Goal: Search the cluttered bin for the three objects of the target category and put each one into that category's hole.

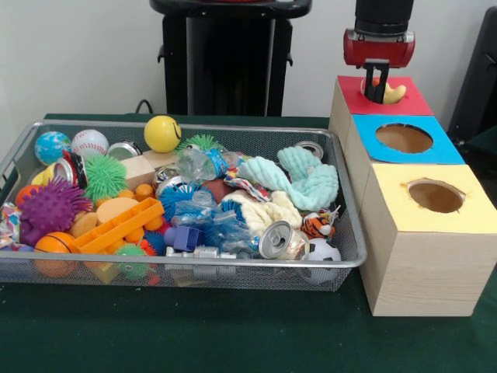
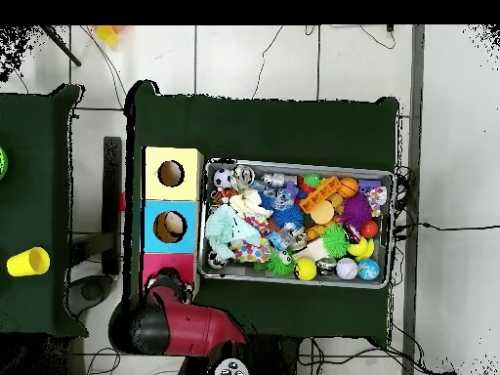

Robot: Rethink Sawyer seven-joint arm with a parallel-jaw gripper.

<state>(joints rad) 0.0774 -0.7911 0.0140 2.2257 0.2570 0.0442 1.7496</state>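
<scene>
I log the gripper (image 1: 378,92) over the red box (image 1: 410,101), clamped on a yellow toy (image 1: 393,94); not yet dropped. Mesh bin (image 1: 353,252) remains crowded; earlier deposits unverifiable.

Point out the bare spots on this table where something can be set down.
Free: the green cloth in front of the wire bin across its whole width, and the strip behind the bin in the overhead view. Crowded: the bin is packed throughout. The tool hangs over the red box, so that corner is taken.
</scene>
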